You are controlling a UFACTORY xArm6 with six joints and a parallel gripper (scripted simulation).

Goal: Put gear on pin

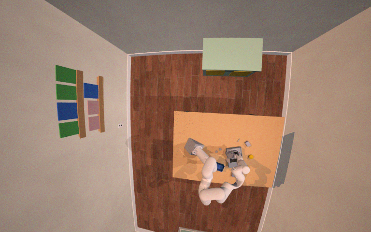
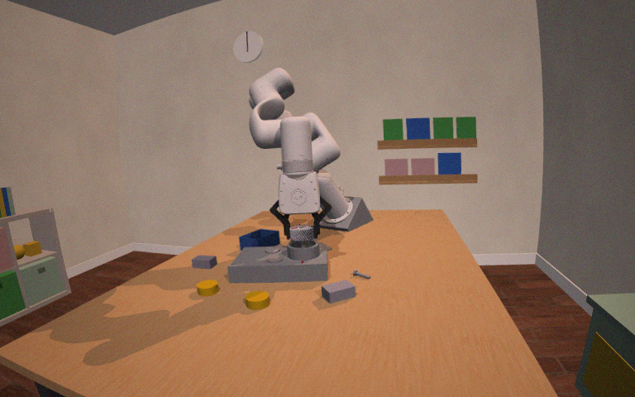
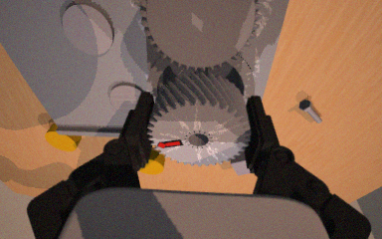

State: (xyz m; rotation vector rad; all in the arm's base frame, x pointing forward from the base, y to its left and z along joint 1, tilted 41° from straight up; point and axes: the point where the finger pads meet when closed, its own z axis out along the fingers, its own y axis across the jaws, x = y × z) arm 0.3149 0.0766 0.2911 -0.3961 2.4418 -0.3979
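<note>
My gripper (image 3: 199,109) is shut on the grey gear (image 3: 198,139), its fingers on the gear's left and right rims. The gear's red painted arrow (image 3: 169,144) lies left of the centre hole and points left in the wrist view. In the exterior view the gear (image 2: 303,233) hangs just above the round collar (image 2: 303,251) on the grey timing case (image 2: 278,265). The pin is hidden under the gear. A small red mark (image 2: 302,262) shows on the case at the collar's foot. A second, larger gear (image 3: 199,30) sits on the case beyond the held one.
Two yellow discs (image 2: 207,287) (image 2: 257,299), two grey blocks (image 2: 338,290) (image 2: 203,260), a small bolt (image 2: 360,274) and a blue tray (image 2: 260,238) lie around the case. The arm's base (image 2: 348,213) stands behind it.
</note>
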